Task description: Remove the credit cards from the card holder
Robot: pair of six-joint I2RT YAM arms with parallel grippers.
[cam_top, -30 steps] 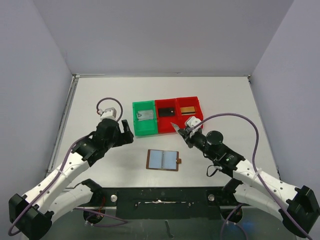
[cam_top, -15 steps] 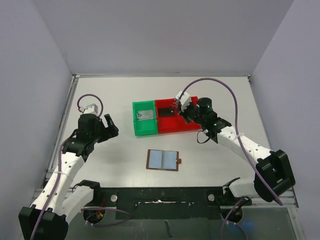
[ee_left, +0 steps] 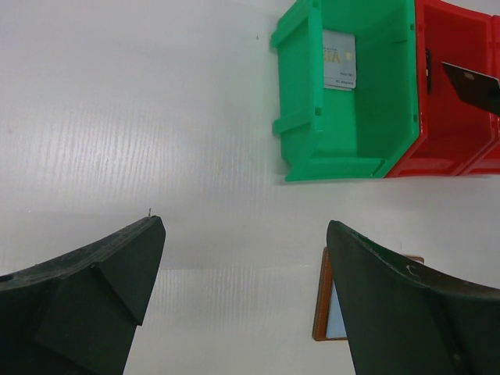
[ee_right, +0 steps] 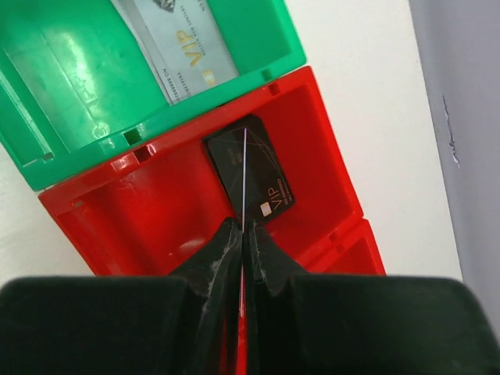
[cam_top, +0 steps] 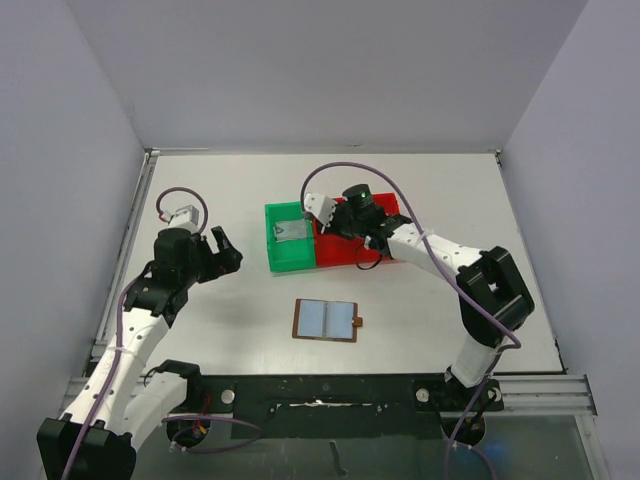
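Note:
The brown card holder [cam_top: 326, 320] lies open on the table, its pale blue sleeves up; its edge shows in the left wrist view [ee_left: 322, 301]. My right gripper [cam_top: 330, 214] is shut on a thin dark credit card, seen edge-on in the right wrist view [ee_right: 244, 172] and as a black corner in the left wrist view [ee_left: 471, 83]. It hangs above the middle red bin [ee_right: 141, 211], where a black card [ee_right: 266, 183] lies flat. A silver card [ee_right: 183, 47] lies in the green bin [cam_top: 290, 255]. My left gripper [cam_top: 222, 250] is open and empty, left of the bins.
A second red bin [cam_top: 392, 210] stands right of the middle one, mostly hidden by my right arm. The table's side walls stand at left and right. The holder's small tab [cam_top: 360, 322] points right.
My right arm has moved back, left and down over the bins, carrying the card. My left arm drew back to the left and then stayed there.

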